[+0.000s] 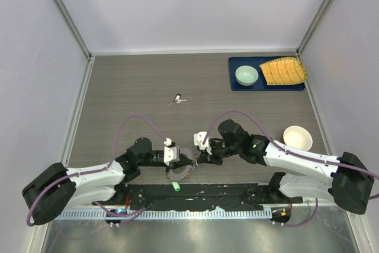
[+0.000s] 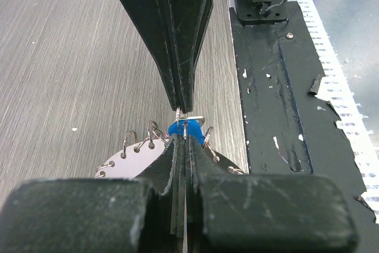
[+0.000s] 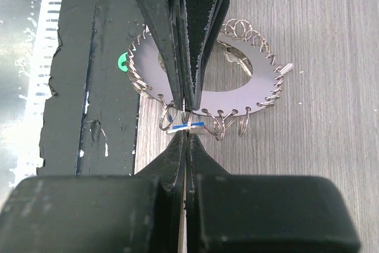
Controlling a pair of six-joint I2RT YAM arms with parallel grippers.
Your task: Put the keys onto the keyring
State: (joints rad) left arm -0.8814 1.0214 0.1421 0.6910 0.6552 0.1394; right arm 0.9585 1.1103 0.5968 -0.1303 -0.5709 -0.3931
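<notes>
The keyring [image 3: 260, 84] is a flat grey disc-like ring edged with small wire loops, held up above the near table edge [image 1: 180, 171]. My left gripper [image 2: 185, 139] reaches over it, shut on its rim loops. My right gripper [image 3: 187, 133] faces it tip to tip, shut on the blue-headed key [image 3: 195, 125], which sits edge-on right at the loops. In the left wrist view the blue head [image 2: 190, 130] shows between both sets of tips. The green-headed key [image 3: 122, 62] hangs from the ring over the black strip. Exactly which loop is pinched is hidden.
A small dark-headed key-like piece [image 1: 177, 98] lies alone mid-table. At the far right a navy tray [image 1: 266, 84] carries a green bowl [image 1: 246, 75] and a yellow ribbed thing [image 1: 284, 70]. A white bowl [image 1: 297, 137] stands beside the right arm. A black taped strip [image 1: 225, 195] lines the near edge.
</notes>
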